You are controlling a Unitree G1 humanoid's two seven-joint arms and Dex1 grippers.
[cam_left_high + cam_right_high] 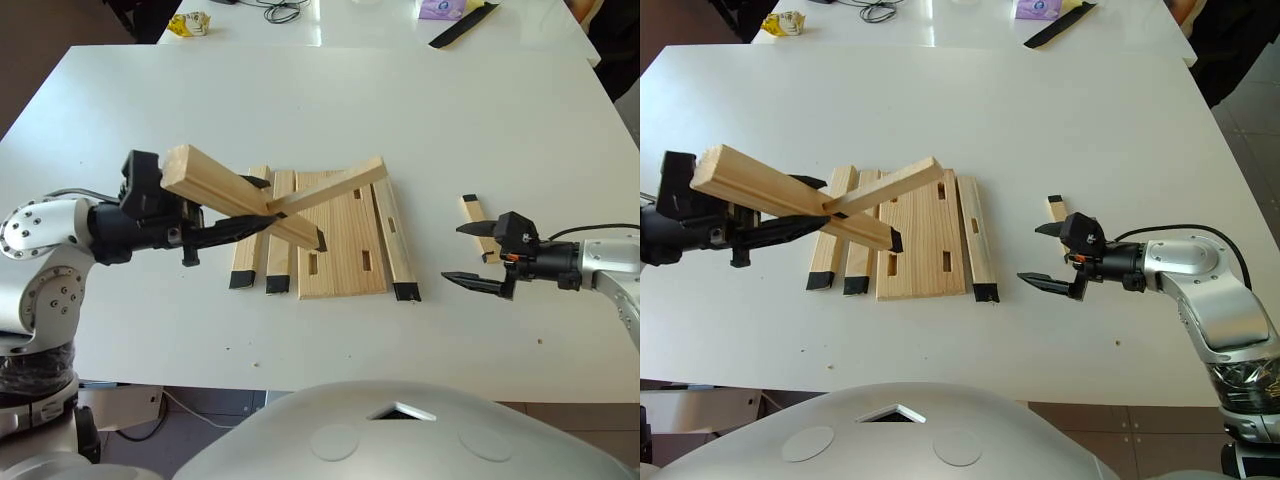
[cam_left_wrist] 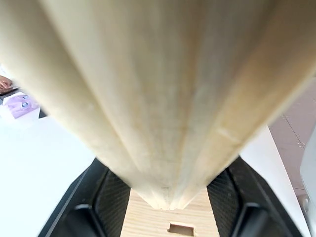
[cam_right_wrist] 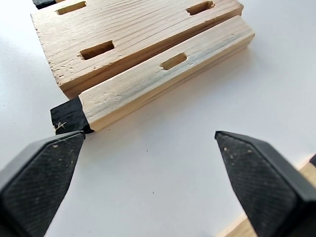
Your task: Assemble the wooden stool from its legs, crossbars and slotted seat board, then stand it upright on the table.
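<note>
Gripping a thick wooden leg (image 1: 215, 180), the left end effector (image 1: 262, 202) is closed on it and holds it tilted above the surface (image 1: 300, 90), the black-capped end pointing down toward the seat board (image 1: 345, 250). In the left wrist view the ribbed pads (image 2: 116, 195) press the leg from both sides. A thinner crossbar (image 1: 340, 185) meets this leg near the grasp and slants up over the board; whether it sits in a slot cannot be told. The slotted seat board lies flat near the middle of the surface. Two more legs (image 1: 248, 250) lie side by side just beside its left edge, and a fourth leg (image 1: 395, 240), slotted and black-tipped, lies against its right edge. The right end effector (image 1: 452, 250) hangs low over the surface to the right of the board with its fingers (image 3: 39, 173) spread wide apart and nothing between them, just beside a short black-tipped piece (image 1: 475, 215).
</note>
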